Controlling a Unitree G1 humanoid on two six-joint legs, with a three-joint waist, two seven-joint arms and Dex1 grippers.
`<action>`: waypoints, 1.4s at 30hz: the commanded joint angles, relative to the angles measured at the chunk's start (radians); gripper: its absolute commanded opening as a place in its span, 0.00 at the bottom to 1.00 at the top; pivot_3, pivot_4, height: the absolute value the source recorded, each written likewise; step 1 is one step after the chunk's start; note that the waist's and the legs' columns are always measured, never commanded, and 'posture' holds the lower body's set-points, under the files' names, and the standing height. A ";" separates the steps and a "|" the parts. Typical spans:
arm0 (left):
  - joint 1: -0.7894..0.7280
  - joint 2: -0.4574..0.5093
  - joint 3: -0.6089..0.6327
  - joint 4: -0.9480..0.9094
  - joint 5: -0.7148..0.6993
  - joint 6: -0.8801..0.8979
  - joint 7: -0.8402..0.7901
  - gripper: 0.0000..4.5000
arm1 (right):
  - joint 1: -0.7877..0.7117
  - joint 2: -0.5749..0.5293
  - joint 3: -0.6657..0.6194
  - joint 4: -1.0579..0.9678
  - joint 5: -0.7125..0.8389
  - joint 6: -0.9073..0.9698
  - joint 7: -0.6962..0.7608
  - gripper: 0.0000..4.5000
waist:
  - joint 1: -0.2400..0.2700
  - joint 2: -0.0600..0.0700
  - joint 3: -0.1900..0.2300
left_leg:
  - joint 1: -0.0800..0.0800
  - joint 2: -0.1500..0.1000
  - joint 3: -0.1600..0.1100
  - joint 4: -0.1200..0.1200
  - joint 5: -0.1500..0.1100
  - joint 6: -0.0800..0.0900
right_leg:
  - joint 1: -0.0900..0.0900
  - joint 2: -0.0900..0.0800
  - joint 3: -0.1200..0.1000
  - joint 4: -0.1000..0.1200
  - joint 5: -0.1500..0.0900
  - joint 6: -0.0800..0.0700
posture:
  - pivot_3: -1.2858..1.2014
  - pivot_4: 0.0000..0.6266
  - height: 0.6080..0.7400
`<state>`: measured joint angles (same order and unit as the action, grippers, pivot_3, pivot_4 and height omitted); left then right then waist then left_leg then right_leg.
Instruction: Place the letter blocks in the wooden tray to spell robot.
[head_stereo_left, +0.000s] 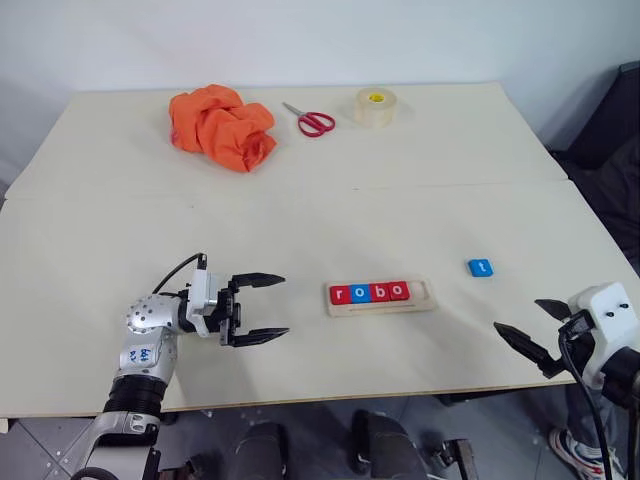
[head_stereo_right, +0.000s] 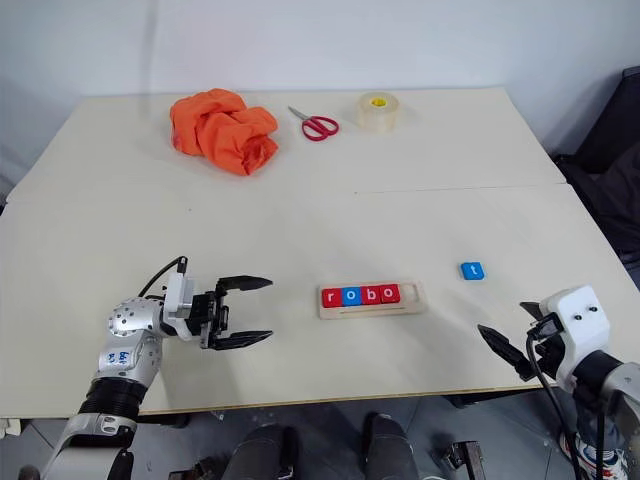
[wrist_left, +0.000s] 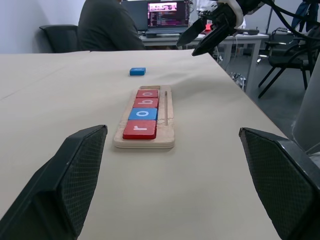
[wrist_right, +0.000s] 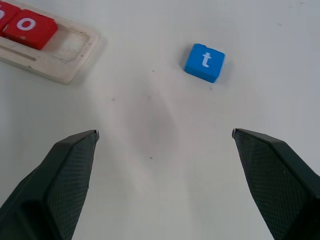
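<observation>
Blue t block flat, sq.

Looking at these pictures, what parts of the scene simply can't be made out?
- The person behind the table in the left wrist view: cut off by the top edge, turned away.
- The laptop screen there: too small to read.
- The wooden tray in the right wrist view: its left part runs off the edge, so two blocks are unseen.
- What lies under the crumpled orange cloth: hidden by its folds.
</observation>
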<state>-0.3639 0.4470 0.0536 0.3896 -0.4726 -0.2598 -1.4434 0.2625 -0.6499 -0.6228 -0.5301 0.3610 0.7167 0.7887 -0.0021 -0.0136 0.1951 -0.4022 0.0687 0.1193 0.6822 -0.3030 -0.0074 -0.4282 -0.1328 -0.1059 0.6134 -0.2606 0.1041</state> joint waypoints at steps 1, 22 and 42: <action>-0.005 0.011 0.011 -0.008 -0.008 -0.001 -0.010 1.00 | -0.003 0.005 -0.039 0.030 0.020 -0.041 -0.028 1.00 | 0.001 0.000 0.000 | 0.000 0.000 0.000 0.000 0.000 0.000 | 0.000 0.000 0.000 0.000 0.000 0.000 | 0.52 0.24 1.00; 0.037 0.019 0.022 -0.089 -0.010 0.016 0.035 1.00 | -0.452 0.133 0.278 0.545 -0.089 -0.257 -0.298 1.00 | 0.000 0.001 -0.001 | -0.001 -0.001 0.001 0.000 0.001 0.000 | -0.001 0.000 0.000 0.001 0.000 0.000 | 0.52 0.24 1.00; 0.013 0.013 0.008 -0.062 -0.009 0.014 0.006 1.00 | -0.326 0.297 0.227 0.202 0.013 -0.149 -0.522 0.32 | 0.000 0.001 -0.001 | -0.001 0.000 0.001 -0.001 0.001 0.000 | -0.001 0.000 0.000 0.000 0.000 -0.001 | 0.52 0.24 1.00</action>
<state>-0.3439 0.4536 0.0584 0.3314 -0.4723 -0.2419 -1.4280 -0.0845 -0.3597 -0.3691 -0.2459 0.3468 0.5545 0.2858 -0.0026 -0.0127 0.1943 -0.4035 0.0684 0.1200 0.6816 -0.3022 -0.0072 -0.4291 -0.1329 -0.1056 0.6134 -0.2603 0.1036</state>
